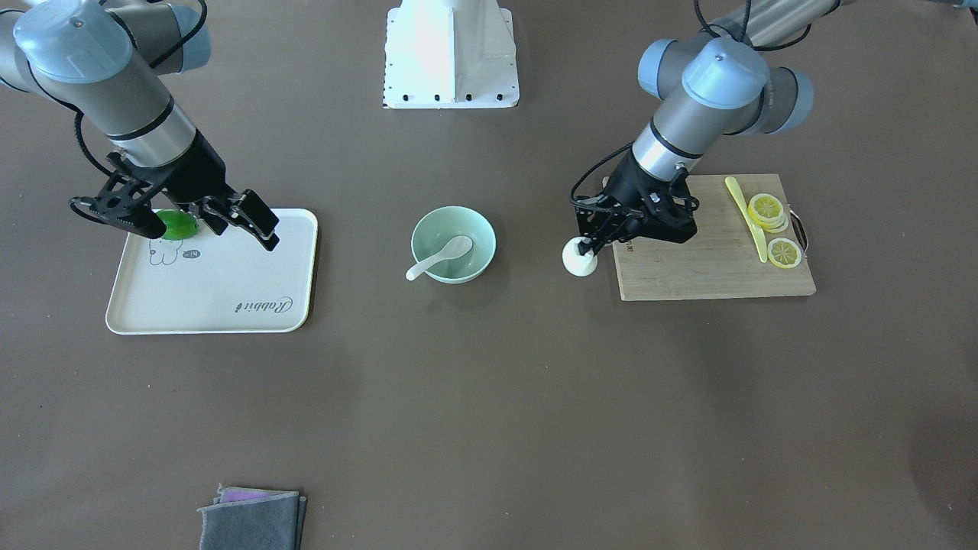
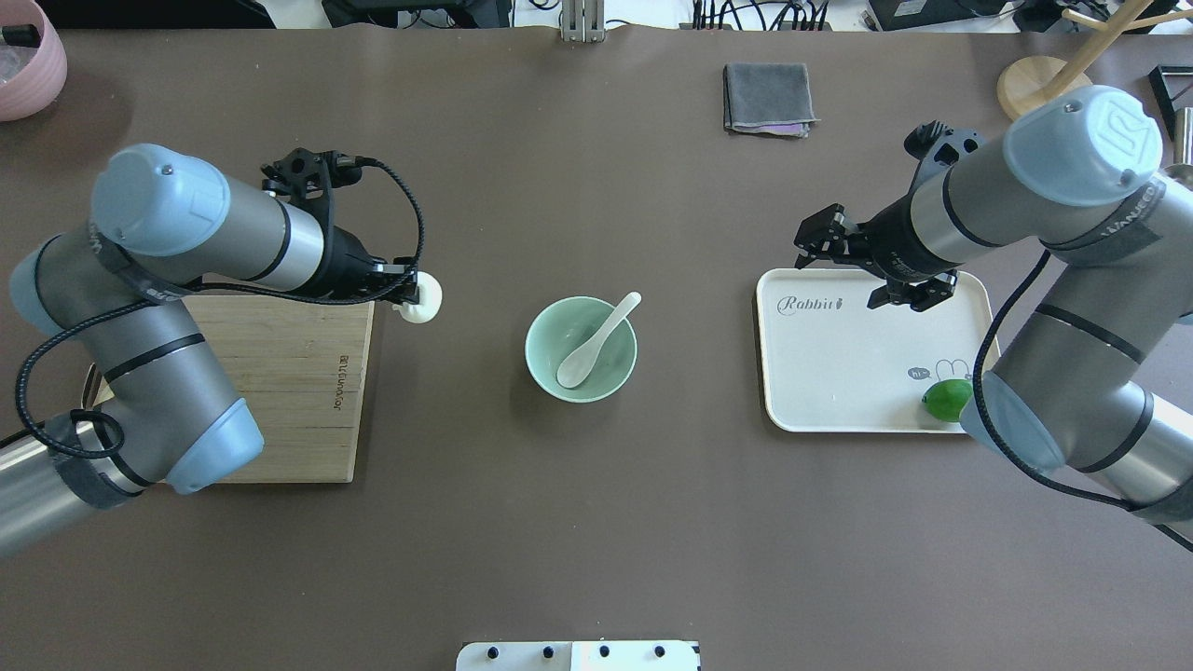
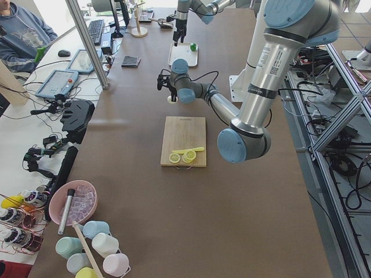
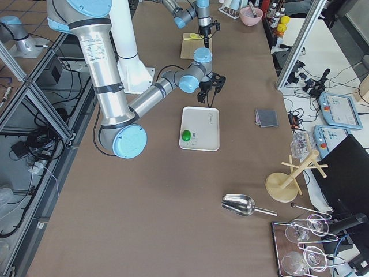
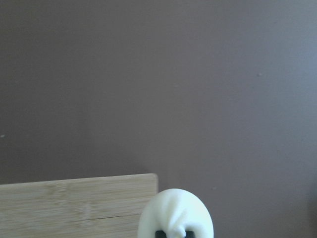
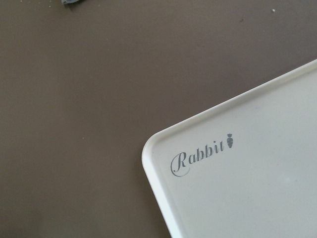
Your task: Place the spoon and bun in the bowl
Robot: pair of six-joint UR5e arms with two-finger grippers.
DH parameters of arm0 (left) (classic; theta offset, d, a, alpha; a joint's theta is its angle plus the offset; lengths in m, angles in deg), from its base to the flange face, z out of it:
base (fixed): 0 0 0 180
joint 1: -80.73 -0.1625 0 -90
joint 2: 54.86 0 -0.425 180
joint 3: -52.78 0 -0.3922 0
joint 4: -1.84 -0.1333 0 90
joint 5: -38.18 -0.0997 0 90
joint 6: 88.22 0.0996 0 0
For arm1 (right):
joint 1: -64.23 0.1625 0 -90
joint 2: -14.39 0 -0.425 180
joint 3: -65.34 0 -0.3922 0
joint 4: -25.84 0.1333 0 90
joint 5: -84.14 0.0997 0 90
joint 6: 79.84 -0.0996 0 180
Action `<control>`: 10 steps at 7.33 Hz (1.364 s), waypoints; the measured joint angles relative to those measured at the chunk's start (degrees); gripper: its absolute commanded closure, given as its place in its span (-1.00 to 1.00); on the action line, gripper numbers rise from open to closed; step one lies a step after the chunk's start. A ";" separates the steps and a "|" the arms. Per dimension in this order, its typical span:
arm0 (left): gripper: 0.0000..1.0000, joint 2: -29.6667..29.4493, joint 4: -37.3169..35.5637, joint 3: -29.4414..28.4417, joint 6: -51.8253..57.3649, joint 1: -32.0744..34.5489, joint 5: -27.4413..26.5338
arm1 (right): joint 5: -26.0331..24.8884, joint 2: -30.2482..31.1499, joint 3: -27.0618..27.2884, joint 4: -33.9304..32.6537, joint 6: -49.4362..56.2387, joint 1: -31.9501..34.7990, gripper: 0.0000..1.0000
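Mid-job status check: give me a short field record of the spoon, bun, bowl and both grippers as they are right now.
spoon: in the bowl, scoop inside, handle leaning over the rim
bun: held just past the cutting board edge, short of the bowl
bowl contents: the spoon only
left gripper: jaws shut on the bun
right gripper: jaws open, empty, over the tray near its corner
done: spoon in bowl
left to do: bun into bowl
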 measured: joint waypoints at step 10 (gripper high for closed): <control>-0.97 7.46 -1.83 5.13 10.47 7.52 9.21 | 10.91 14.97 2.95 -0.60 26.42 16.91 -1.00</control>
